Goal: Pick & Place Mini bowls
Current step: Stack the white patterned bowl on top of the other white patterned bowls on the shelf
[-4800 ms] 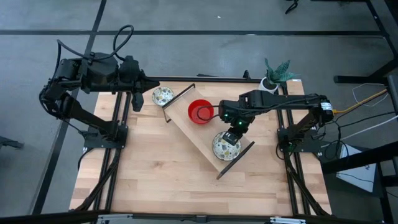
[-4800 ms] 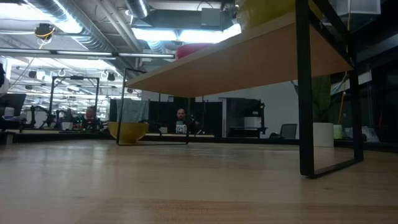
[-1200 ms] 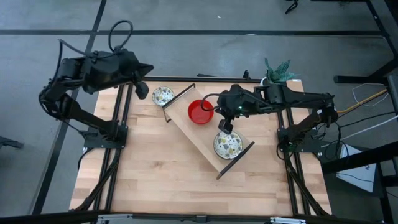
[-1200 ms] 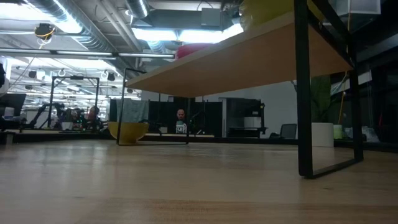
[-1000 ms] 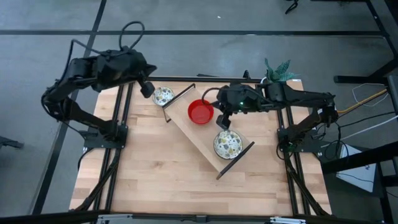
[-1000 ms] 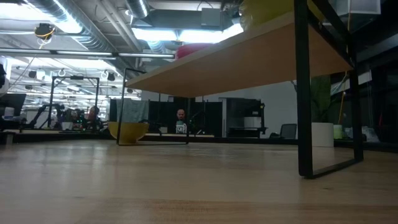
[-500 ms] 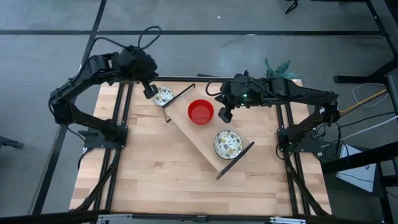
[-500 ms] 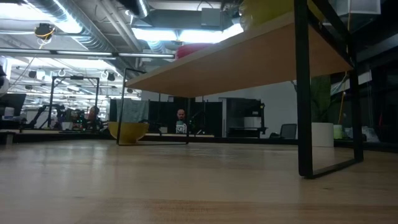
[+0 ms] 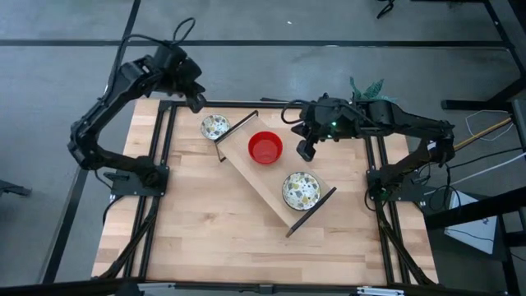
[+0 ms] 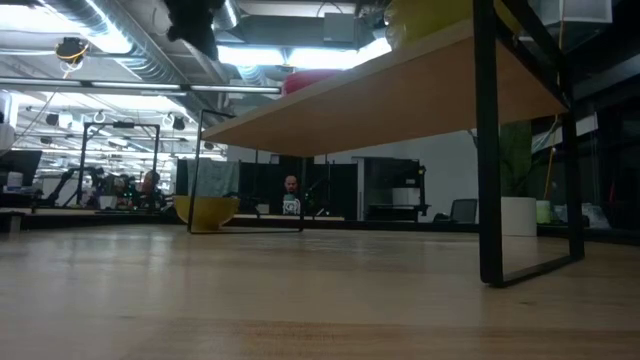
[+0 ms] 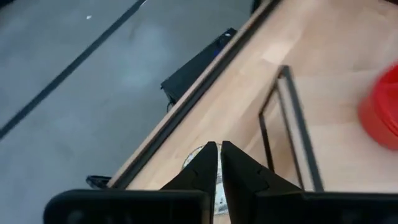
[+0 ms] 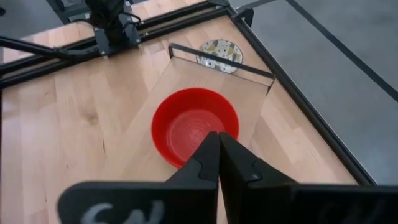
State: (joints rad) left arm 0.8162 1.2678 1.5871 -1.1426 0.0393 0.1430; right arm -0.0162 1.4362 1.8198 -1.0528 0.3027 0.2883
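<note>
Even overhead light, soft shadows; the red bowl (image 11: 380, 115) blurs at the left wrist view's edge.

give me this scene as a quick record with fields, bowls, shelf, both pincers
surface: light wooden table
shelf: low wooden shelf on black metal legs, set diagonally on the table
on shelf: glossy red round mini bowl; speckled white mini bowl near the shelf's other end
on table: second speckled mini bowl, beside the shelf's end
left pincer: shut, empty, above the table's edge near that second speckled bowl
right pincer: shut, empty, beside the red bowl
background: green plant in white pot at the table's corner
</note>
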